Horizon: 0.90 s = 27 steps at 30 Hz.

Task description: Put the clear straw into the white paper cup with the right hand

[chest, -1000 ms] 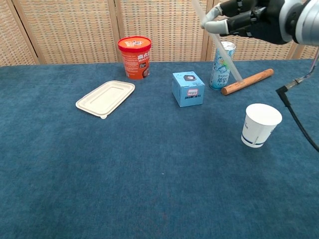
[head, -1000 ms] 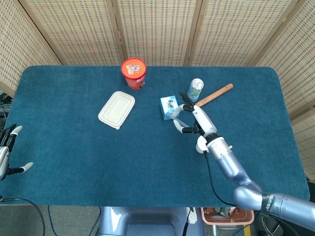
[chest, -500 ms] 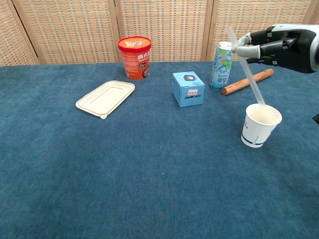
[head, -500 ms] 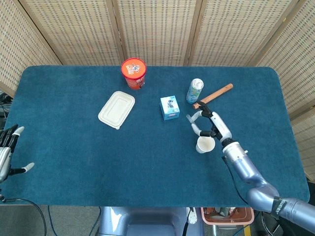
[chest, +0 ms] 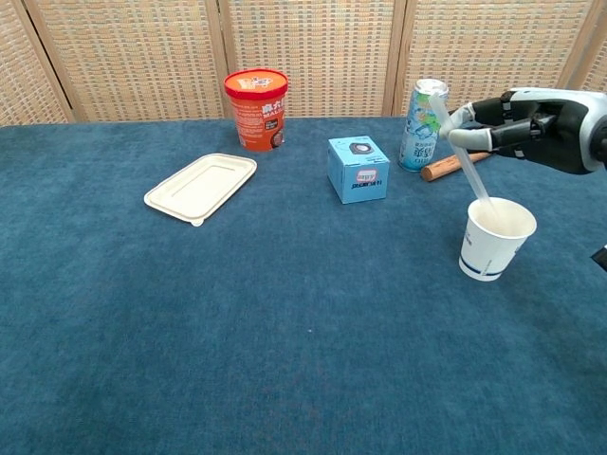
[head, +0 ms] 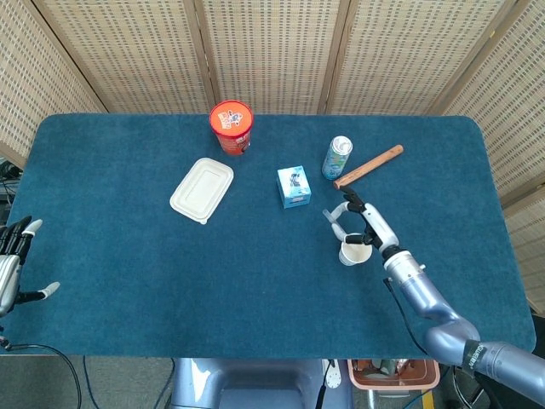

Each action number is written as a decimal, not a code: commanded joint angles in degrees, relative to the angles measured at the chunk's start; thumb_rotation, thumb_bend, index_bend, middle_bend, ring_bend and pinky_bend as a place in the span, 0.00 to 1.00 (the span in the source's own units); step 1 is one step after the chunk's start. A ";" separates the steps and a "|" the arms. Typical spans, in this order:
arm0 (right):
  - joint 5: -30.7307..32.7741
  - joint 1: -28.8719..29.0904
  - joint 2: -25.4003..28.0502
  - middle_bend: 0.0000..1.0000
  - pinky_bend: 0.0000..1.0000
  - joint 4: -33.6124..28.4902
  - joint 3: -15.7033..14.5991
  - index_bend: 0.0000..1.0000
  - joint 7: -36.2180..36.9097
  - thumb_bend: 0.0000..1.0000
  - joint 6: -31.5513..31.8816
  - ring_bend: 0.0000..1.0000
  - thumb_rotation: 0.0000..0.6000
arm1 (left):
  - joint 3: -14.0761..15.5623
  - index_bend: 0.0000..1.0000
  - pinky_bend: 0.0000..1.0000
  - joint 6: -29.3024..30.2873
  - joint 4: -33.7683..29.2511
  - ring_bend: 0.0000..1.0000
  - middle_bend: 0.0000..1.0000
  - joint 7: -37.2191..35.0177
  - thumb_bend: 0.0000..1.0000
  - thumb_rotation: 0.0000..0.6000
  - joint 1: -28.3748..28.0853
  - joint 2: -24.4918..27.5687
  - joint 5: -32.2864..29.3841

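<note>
The white paper cup (chest: 497, 238) (head: 354, 252) stands upright on the blue cloth at the right. A clear straw (chest: 459, 156) slants down with its lower end inside the cup's mouth. My right hand (chest: 524, 121) (head: 364, 226) hovers just above and behind the cup, pinching the straw's upper part between thumb and finger. My left hand (head: 12, 264) shows only in the head view, off the table's left edge, fingers apart and holding nothing.
A blue can (chest: 422, 112) and a wooden stick (chest: 470, 155) lie just behind the cup. A small blue box (chest: 358, 169) sits to its left. Farther left are a white lidded tray (chest: 201, 187) and a red tub (chest: 256, 108).
My right hand has come down and toward the cup with the straw. The straw's lower end, earlier in the air behind the cup, now sits deeper in it.
</note>
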 commanded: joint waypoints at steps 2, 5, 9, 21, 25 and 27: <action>-0.58 0.14 -0.15 0.02 0.00 0.61 -0.63 0.71 0.37 0.52 -0.13 0.00 1.00 | -0.02 0.00 0.00 0.00 0.03 0.00 0.00 -0.14 0.06 1.00 0.02 0.02 -0.05; -1.47 0.43 0.01 0.00 0.00 1.14 -1.39 0.64 0.27 0.49 -0.56 0.00 1.00 | -0.01 0.00 0.00 -0.05 0.03 0.00 0.00 -0.20 0.06 1.00 0.03 0.06 -0.09; -3.59 0.61 0.19 0.00 0.00 1.70 -2.58 0.38 0.07 0.23 -0.10 0.00 1.00 | 0.01 0.00 0.00 0.06 0.07 0.00 0.00 -0.19 0.06 1.00 0.04 0.03 0.02; -14.19 -3.28 4.51 0.00 0.00 -0.34 -6.92 0.05 -6.19 0.03 12.77 0.00 1.00 | 0.05 0.00 0.00 0.67 0.11 0.00 0.00 -0.38 0.06 1.00 0.31 0.14 0.29; -18.21 -7.30 6.92 0.00 0.00 -1.34 -9.00 0.02 -16.91 0.01 22.18 0.00 1.00 | 0.01 0.00 0.00 1.82 0.36 0.00 0.00 0.11 0.06 1.00 0.80 -0.11 0.45; -19.52 -9.77 7.75 0.00 0.00 -1.37 -10.04 0.00 -23.63 0.00 26.92 0.00 1.00 | -0.11 0.00 0.00 2.57 0.58 0.00 0.00 1.01 0.06 1.00 1.06 -0.41 0.35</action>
